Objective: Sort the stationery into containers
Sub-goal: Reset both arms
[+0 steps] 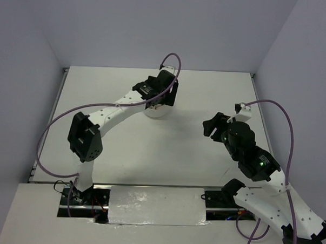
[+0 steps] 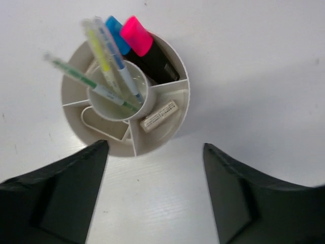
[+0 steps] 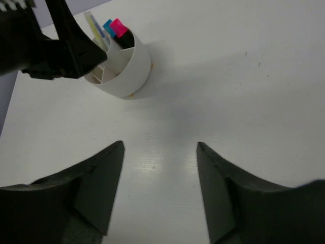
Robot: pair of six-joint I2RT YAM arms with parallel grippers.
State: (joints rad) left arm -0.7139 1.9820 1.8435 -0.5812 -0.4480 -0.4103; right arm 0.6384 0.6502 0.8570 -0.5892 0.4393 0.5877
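The round white organiser cup (image 2: 184,104) stands on the table. A pink-and-black highlighter (image 2: 144,48) and a blue one (image 2: 116,31) stand in its far compartment. Yellow (image 2: 99,51), light-blue (image 2: 119,66) and green (image 2: 81,79) pens lean in the centre tube. A white eraser (image 2: 159,116) lies in a near compartment. My left gripper (image 2: 156,145) is open and empty, just above and beside the cup (image 1: 155,112). My right gripper (image 3: 160,145) is open and empty over bare table, well to the right of the cup (image 3: 129,68).
The left arm's black head (image 3: 45,46) hangs over the cup in the right wrist view. The white table (image 1: 151,154) is bounded by walls at the back and sides. The right gripper (image 1: 211,124) sits mid-right.
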